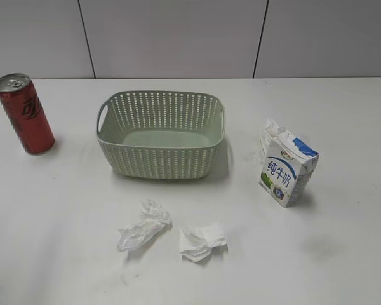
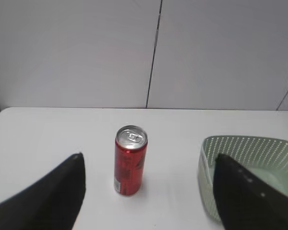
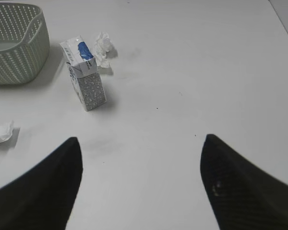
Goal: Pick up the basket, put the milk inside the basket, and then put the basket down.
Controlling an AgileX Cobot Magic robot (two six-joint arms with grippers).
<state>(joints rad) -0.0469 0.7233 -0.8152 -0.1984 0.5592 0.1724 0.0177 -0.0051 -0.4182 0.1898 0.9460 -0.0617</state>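
The basket point(image 1: 160, 135) is matt sage-green plastic, its walls punched in a woven-look pattern, its floor smooth. The milk carton point(image 1: 288, 170) is printed paperboard with a slight sheen. The soda can point(image 1: 24, 113) is glossy red metal with a bare silvery lid. The tissues point(image 1: 144, 224) are soft, crumpled white paper. The bench point(image 1: 343, 254) is smooth, matt white, faintly smudged. Both sets of jaws look matt black.

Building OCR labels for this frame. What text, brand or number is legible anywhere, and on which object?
"纯牛奶" in large blue characters on the front of the milk.
Small logo near the milk carton's top: too small to read.
Fine print on the carton's side panel, right wrist view: blurred, unreadable.
Black script on the red soda can: stylised, not readable as words.
Basket, tissues: no text.
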